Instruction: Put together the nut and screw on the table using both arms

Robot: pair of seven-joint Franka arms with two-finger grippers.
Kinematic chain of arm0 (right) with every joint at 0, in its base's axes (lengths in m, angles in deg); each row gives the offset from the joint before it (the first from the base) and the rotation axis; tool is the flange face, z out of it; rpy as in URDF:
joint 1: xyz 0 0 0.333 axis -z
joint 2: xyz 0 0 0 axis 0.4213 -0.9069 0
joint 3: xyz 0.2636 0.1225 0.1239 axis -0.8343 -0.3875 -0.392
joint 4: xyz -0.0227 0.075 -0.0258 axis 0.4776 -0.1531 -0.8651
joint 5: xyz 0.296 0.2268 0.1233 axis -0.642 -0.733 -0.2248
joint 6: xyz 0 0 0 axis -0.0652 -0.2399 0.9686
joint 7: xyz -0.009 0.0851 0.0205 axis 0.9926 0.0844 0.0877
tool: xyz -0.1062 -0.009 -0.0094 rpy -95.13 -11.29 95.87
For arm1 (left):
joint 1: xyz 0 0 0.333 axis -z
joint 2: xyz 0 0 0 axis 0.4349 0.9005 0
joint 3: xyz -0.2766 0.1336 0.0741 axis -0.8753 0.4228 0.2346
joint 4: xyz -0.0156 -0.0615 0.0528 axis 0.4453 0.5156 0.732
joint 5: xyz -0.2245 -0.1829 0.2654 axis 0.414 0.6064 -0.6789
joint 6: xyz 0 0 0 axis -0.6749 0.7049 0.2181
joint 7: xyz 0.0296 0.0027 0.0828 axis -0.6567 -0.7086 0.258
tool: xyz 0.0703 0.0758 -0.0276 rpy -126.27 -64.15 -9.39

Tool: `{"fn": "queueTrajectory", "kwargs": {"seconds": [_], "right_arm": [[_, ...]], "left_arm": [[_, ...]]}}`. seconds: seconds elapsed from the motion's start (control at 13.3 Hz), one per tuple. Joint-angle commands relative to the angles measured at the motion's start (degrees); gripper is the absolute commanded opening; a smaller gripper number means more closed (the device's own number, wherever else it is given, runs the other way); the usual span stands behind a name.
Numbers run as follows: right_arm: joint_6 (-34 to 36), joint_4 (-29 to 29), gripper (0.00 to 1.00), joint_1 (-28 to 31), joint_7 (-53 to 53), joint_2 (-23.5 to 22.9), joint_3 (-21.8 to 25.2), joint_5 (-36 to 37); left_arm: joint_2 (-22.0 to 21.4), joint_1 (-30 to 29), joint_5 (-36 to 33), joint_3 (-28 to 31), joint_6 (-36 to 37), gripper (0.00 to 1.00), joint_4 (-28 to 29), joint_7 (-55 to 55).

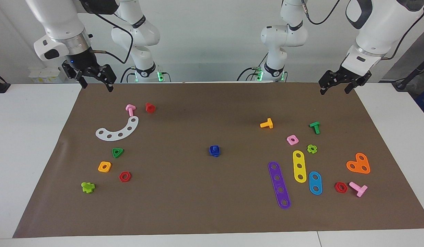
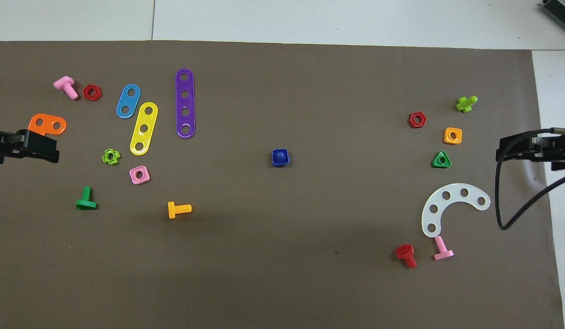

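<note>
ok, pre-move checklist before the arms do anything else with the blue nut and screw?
1. Nut seated on screw, one blue piece mid-mat: ok.
2. Fully threaded: cannot tell.
3. Left gripper open, holding nothing, over the mat's edge at its own end: ok.
4. Right gripper open, holding nothing, over the mat's edge at its end: ok.
5. Bare mat around the blue piece; nearest is the orange screw: ok.

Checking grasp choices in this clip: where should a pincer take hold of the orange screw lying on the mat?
Grip the orange screw across its threaded shaft, coming straight down. It lies flat on the mat, the shaft narrow and exposed, with nothing crowding it.
</note>
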Motion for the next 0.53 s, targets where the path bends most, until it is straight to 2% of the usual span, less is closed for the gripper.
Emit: {"fn": "queueTrajectory", "kwargs": {"seconds": [0.0,0.3,0.45], "right_arm": [[0.3,-1.1,1.00,0.4,1.4,1.2,-0.1,-0.8],[0.0,-0.9,1.00,0.5,1.2,1.1,-0.2,-0.8],[-0.3,-0.3,1.00,1.0,0.9,0.5,-0.1,-2.7]], "left_arm": [[-1.6,0.7,-1.4,0.3,-3.1,1.00,2.0,0.3],[-1.6,0.1,-1.4,0.4,-3.8,1.00,2.1,-0.5],[-1.7,-0.2,-1.4,0.5,-3.7,1.00,2.2,-5.3]]}}
